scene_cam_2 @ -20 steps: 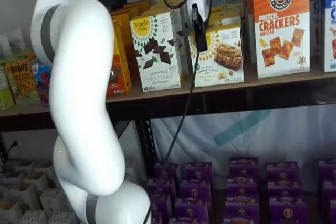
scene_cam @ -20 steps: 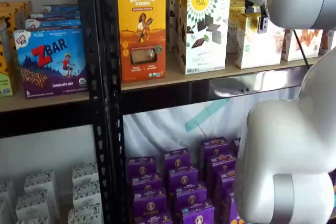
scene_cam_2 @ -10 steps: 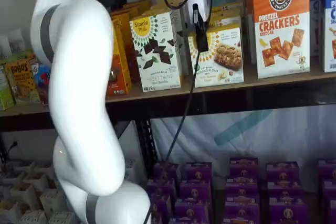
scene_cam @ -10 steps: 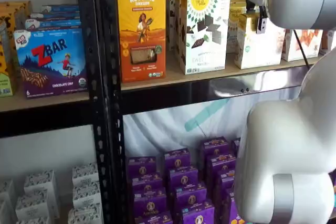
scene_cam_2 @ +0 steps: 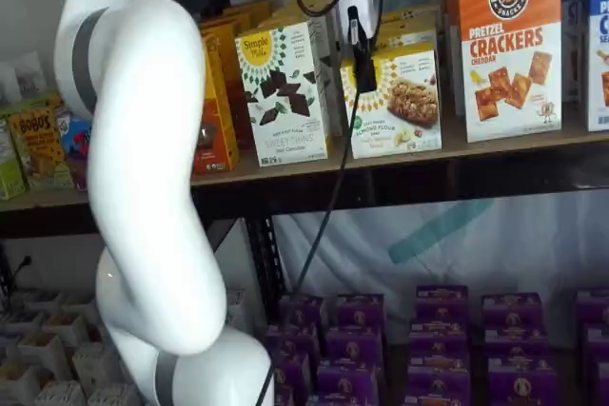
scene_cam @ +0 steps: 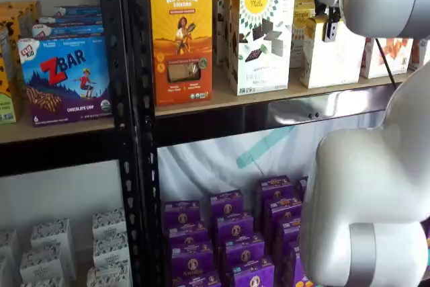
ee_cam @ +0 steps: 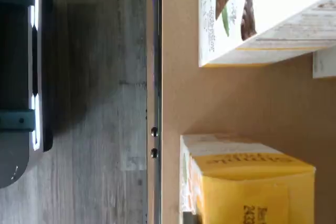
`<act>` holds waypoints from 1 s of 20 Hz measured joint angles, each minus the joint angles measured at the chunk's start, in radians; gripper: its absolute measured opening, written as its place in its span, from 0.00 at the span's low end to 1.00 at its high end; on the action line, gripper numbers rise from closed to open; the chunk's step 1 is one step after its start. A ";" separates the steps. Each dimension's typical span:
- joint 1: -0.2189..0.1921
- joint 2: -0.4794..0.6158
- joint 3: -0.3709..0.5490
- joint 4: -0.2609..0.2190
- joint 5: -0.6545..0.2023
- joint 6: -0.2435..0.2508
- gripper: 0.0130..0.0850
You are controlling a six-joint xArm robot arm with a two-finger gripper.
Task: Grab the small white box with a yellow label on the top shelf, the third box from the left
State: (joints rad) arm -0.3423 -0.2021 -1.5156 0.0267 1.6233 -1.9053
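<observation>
The small white box (scene_cam_2: 395,106) has a yellow top edge and stands on the top shelf (scene_cam_2: 495,145) between a taller white box and an orange cracker box. It also shows in a shelf view (scene_cam: 336,58). My gripper (scene_cam_2: 363,73) hangs over its top front edge, with one black finger (scene_cam: 330,26) lying against the box's front face. The other finger is hidden behind the box. The fingers are closed on the box, which sits on the shelf. The wrist view shows the box's yellow top (ee_cam: 247,182) close by on the tan shelf board (ee_cam: 210,103).
A taller white box with chocolate squares (scene_cam_2: 284,92) stands just left of the small box. A pretzel cracker box (scene_cam_2: 509,45) stands to its right, and an orange Revival box (scene_cam: 181,38) stands further left. Purple boxes (scene_cam_2: 428,339) fill the level below. My white arm (scene_cam_2: 143,187) stands before the rack.
My gripper has closed. The small white box's top edge has stayed at the same height.
</observation>
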 joint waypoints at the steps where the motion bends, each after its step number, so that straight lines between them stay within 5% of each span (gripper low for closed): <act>1: 0.001 0.001 -0.001 0.000 0.001 0.001 0.33; 11: 0.002 -0.004 -0.002 0.005 0.018 0.003 0.33; 20: -0.033 -0.025 -0.043 0.033 0.121 -0.022 0.28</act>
State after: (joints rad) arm -0.3748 -0.2274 -1.5586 0.0600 1.7442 -1.9276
